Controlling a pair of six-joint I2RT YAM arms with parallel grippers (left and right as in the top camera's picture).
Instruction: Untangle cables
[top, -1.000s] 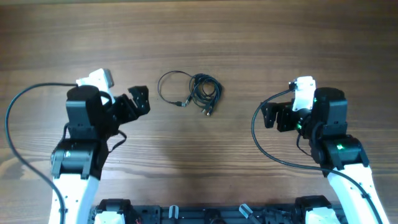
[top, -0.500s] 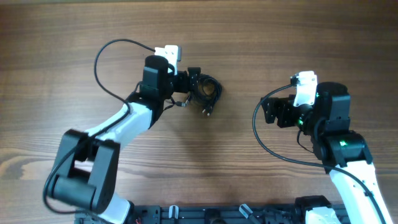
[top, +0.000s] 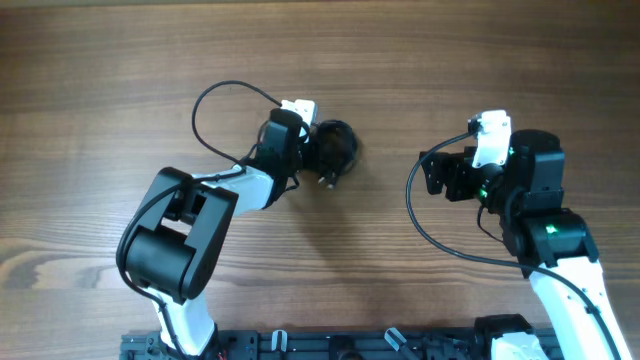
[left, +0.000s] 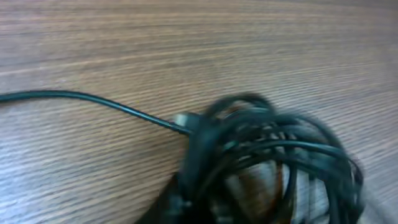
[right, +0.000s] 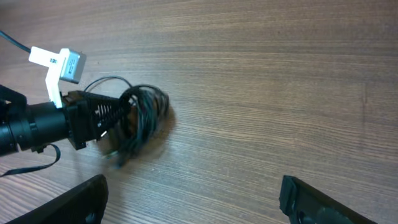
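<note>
The cables (top: 338, 150) lie as a tight black bundle on the wooden table, a little above centre. My left gripper (top: 320, 150) reaches into the bundle from the left, its jaws drawn close on the strands. In the left wrist view the blurred coils (left: 273, 155) fill the lower right, and one thin strand (left: 93, 99) runs off to the left. The right wrist view shows the bundle (right: 148, 112) with the left gripper (right: 115, 118) pushed into it. My right gripper (top: 435, 180) hovers apart at the right, open, with only bare wood between its fingers (right: 81, 202).
The left arm's own thicker black cable (top: 215, 100) arcs over the table behind the arm. The right arm's cable (top: 415, 225) loops below its gripper. A dark rail (top: 330, 345) runs along the near table edge.
My left arm has swung out from the left side to the bundle and its jaws have closed on the strands. The right arm has hardly moved.
</note>
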